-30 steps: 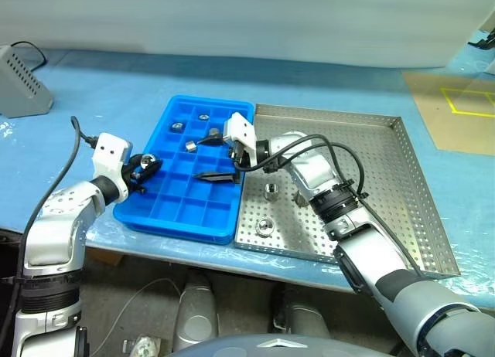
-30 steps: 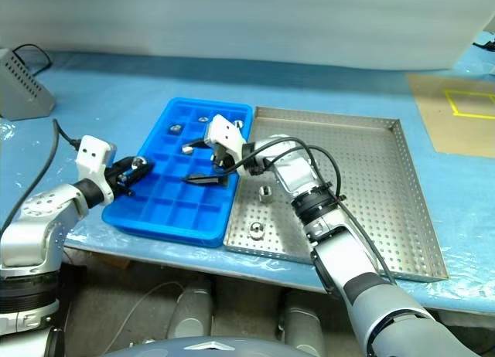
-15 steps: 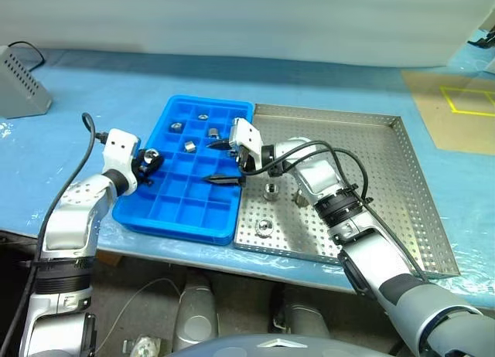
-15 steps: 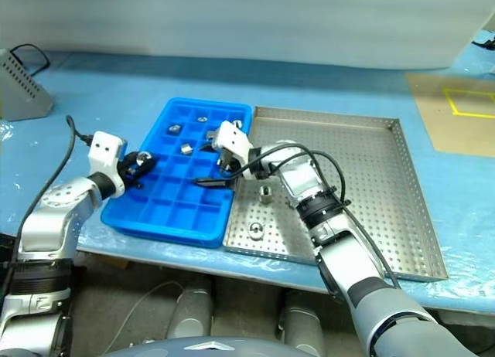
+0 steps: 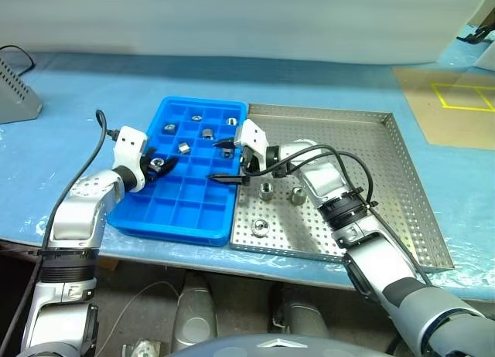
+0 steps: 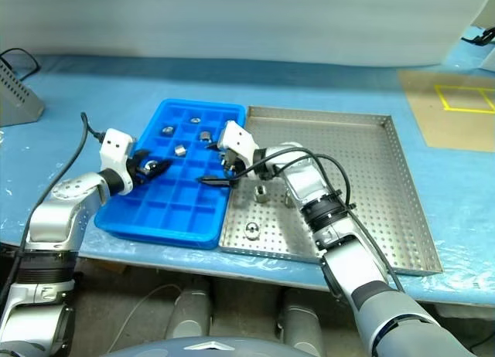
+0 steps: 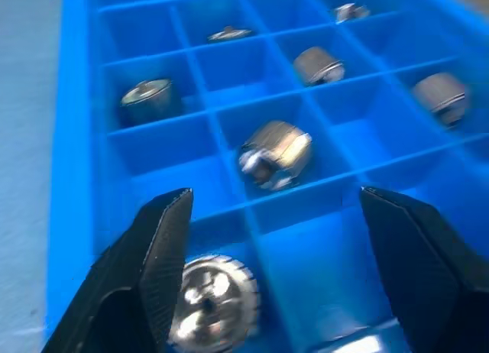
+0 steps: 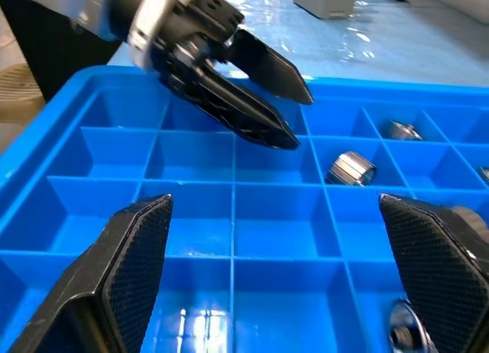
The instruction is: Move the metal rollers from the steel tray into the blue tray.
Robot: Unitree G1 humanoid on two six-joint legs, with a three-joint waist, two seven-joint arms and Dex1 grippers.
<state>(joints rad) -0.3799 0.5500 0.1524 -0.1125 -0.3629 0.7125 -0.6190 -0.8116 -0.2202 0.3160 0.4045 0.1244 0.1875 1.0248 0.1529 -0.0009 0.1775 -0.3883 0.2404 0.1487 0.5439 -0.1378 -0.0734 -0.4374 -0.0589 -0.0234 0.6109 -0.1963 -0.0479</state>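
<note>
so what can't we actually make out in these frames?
- Left wrist view: small silver metal roller below the left end effector; blurred, cut by the bottom edge, so resting or falling is unclear.
- Head views: right end effector covers part of the bright blue compartment tray.
- Perforated steel tray: roller holes too small.

Readable text: none in any view.
Blue tray (image 5: 189, 210): plain plastic, no lettering or numbers.
Steel tray (image 5: 387, 187): bare perforated metal, no markings.
Metal rollers (image 7: 275, 152): the one just beyond the left fingertips has no legible stamp.
</note>
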